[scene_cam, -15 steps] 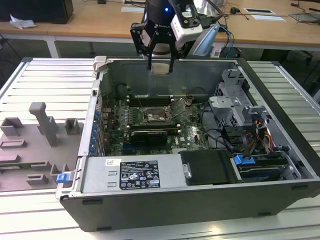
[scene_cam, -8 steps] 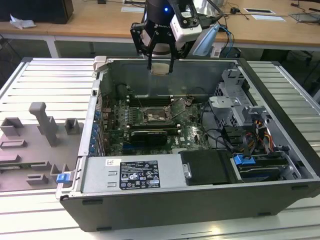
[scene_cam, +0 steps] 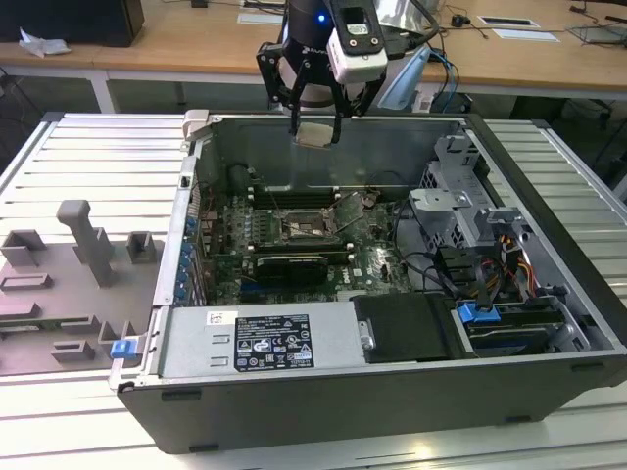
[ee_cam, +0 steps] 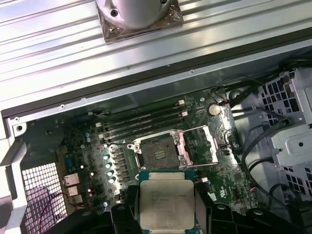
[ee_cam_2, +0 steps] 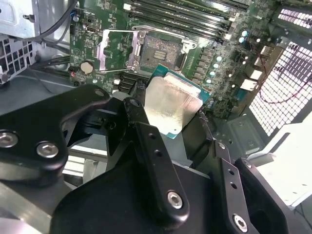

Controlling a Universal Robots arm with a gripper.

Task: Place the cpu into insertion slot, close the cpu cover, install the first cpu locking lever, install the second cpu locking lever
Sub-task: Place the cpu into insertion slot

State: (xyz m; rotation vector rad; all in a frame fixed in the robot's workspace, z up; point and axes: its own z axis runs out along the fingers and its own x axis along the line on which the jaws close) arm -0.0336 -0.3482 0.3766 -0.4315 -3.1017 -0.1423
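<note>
I've got the hand (scene_cam: 313,130) clamped on the cpu (ee_cam_2: 173,105), its fingers pinching the chip's edges as it hangs high over the open computer case (scene_cam: 392,401), near the back wall. Below, the insertion slot (ee_cam: 158,151) sits bare on the green board, with the cpu cover (ee_cam: 197,146) flipped up just beside it.

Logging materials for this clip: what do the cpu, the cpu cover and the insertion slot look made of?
cpu: dull silver-grey metal top with a soft, brushed-looking sheen; its green edge suggests circuit board beneath.
cpu cover: thin bare metal frame, probably steel, catching bright reflections.
insertion slot: dark matte recess, likely plastic, inside a thin silvery metal rim.
</note>
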